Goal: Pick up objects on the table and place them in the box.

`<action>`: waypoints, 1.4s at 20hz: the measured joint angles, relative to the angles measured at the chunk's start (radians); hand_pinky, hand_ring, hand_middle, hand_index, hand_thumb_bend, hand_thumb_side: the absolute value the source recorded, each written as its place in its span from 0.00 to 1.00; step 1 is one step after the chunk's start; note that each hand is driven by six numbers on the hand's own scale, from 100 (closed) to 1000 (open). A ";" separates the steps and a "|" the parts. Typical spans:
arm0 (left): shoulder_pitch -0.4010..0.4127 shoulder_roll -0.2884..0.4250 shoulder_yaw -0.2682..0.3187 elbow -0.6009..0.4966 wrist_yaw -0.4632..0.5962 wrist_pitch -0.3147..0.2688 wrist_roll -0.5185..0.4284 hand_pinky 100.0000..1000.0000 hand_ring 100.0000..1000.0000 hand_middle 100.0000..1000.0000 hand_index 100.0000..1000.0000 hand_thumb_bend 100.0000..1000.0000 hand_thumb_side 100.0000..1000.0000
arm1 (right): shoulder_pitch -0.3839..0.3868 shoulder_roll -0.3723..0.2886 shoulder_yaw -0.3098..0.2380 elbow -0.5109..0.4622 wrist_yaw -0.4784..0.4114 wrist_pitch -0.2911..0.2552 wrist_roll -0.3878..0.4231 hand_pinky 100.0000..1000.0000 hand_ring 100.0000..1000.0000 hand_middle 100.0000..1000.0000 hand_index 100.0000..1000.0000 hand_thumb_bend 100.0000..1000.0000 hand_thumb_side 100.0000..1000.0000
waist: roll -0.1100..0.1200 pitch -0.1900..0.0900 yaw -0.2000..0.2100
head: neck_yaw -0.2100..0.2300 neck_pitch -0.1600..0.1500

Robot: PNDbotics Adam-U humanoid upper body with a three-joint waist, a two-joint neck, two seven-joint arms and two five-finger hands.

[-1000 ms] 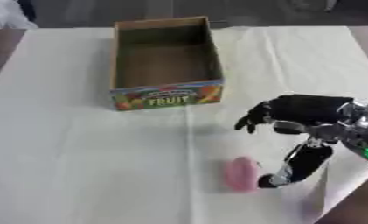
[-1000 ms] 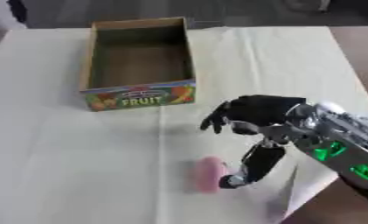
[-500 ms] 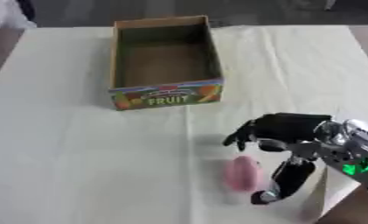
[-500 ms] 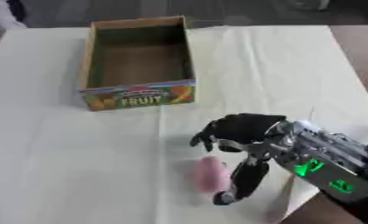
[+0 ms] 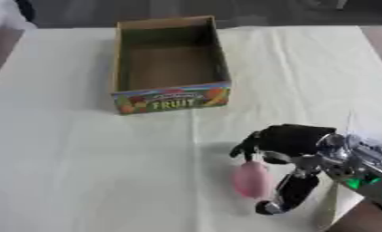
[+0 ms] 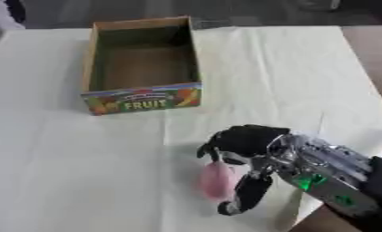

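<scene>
pink object (image 5: 251, 179), round and smooth, lies on the worktop (image 5: 82, 172) near its front edge, right of centre. can't make out what it is beyond the colour and shape.

right hand (image 6: 245, 141) comes in from the front right corner and sits just right of the pink object. fingers (image 5: 247, 146) are curled down at its far end, thumb (image 6: 245, 195) reaches down along its right side with the tip on the worktop just past the near end. fingers and thumb bracket the object, one on each side. can't tell whether they are touching it, or whether it is off the surface; it reads as lying on the cloth. so the hand is cupped around it, contact unconfirmed.

silver wrist section with green lights (image 6: 327, 179) runs back to the front right corner.

left hand: shows in neither eye view.

box (image 5: 170, 63): open cardboard carton, "fruit" print on the near wall, standing upright toward the far edge, slightly left of centre. inside is bare brown cardboard. well apart from the pink object and the hand.

worktop is covered by a pale yellowish cloth with a few creases. dark floor strip beyond the far edge.
</scene>
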 measured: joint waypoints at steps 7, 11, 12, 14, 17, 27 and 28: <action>0.000 0.000 0.000 0.000 0.000 0.000 -0.001 0.67 0.62 0.58 0.77 0.00 0.67 | 0.007 0.000 0.000 0.000 0.011 0.011 -0.005 0.69 0.78 0.62 0.86 0.45 0.25 | 0.000 0.001 0.000 | -0.001 -0.003; 0.000 0.000 0.000 0.000 0.000 0.000 -0.001 0.67 0.62 0.58 0.77 0.00 0.67 | 0.007 0.000 0.000 0.000 0.012 0.017 -0.011 0.69 0.78 0.61 0.85 0.44 0.25 | 0.000 0.001 0.000 | -0.003 -0.003; 0.000 0.000 0.000 0.000 0.000 0.000 -0.002 0.67 0.62 0.58 0.77 0.00 0.67 | 0.007 0.000 0.000 0.000 0.012 0.018 -0.013 0.69 0.78 0.61 0.85 0.44 0.25 | 0.000 0.001 0.000 | -0.003 -0.003; 0.000 0.000 0.000 0.000 0.000 -0.001 -0.002 0.67 0.62 0.58 0.77 0.00 0.67 | 0.007 0.000 0.000 0.000 0.013 0.021 -0.019 0.69 0.78 0.60 0.84 0.42 0.24 | 0.000 0.001 0.000 | -0.004 -0.003; 0.000 0.000 0.000 0.000 0.000 -0.001 -0.003 0.67 0.62 0.58 0.77 0.00 0.67 | 0.007 0.000 -0.004 0.000 0.015 0.029 -0.030 0.69 0.77 0.59 0.83 0.39 0.19 | 0.000 0.001 -0.001 | -0.004 -0.004; 0.000 0.000 0.000 0.000 0.000 -0.002 -0.005 0.67 0.62 0.58 0.77 0.00 0.67 | 0.017 -0.011 -0.013 0.000 0.028 0.061 -0.054 0.69 0.77 0.56 0.79 0.38 0.13 | 0.001 0.001 -0.001 | -0.009 -0.004; 0.000 0.000 0.000 0.000 0.000 -0.002 -0.006 0.67 0.62 0.58 0.77 0.00 0.67 | 0.018 -0.013 -0.013 0.000 0.032 0.062 -0.054 0.69 0.77 0.55 0.78 0.38 0.14 | 0.001 0.001 -0.001 | -0.009 -0.004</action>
